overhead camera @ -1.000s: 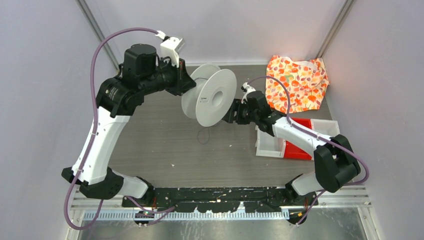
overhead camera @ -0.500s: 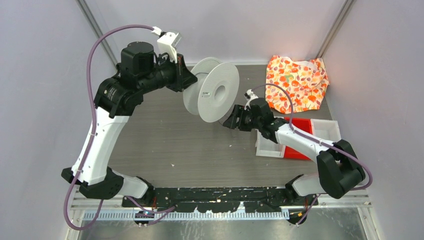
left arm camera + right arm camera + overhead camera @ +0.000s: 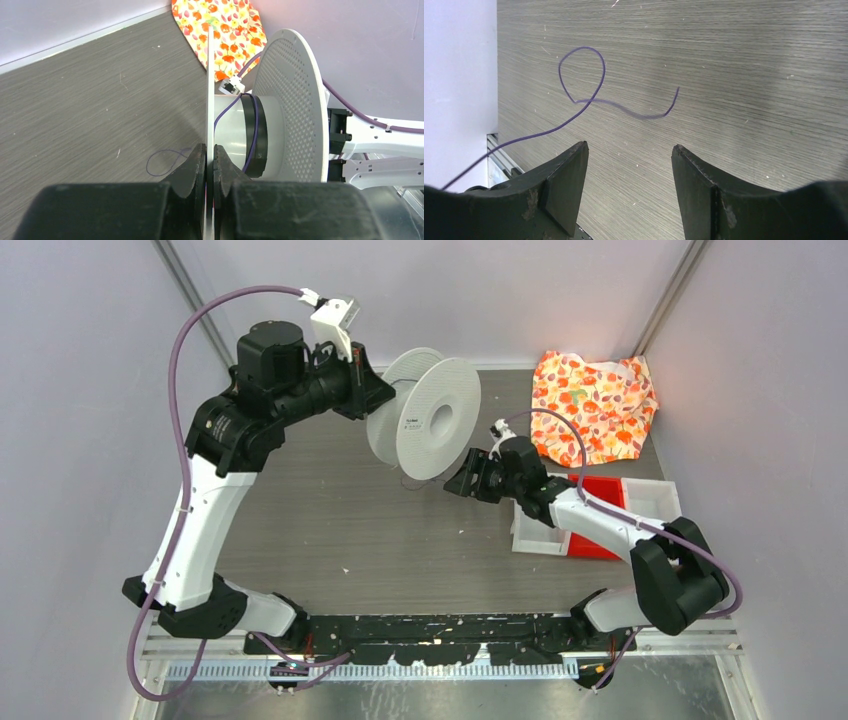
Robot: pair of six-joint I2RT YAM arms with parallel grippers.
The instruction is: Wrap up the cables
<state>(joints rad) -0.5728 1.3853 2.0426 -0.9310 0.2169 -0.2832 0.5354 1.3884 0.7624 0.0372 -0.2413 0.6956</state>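
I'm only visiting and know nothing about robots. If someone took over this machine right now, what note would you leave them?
Left gripper: shut on the rim of the white spool.
Right gripper: open, empty, over the table, with the loose end of the cable hanging ahead of it.
Done: a few turns sit on the spool's core.
Left: the rest hangs looped above the table; probably grab it and wind it on.

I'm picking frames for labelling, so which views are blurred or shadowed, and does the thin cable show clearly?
Right wrist: the cable is crisp against the table, the right gripper dark and slightly soft. Left wrist: the left gripper is blurred and black, the spool sharp. Top external: evenly lit and sharp, but the cable is barely a faint line.
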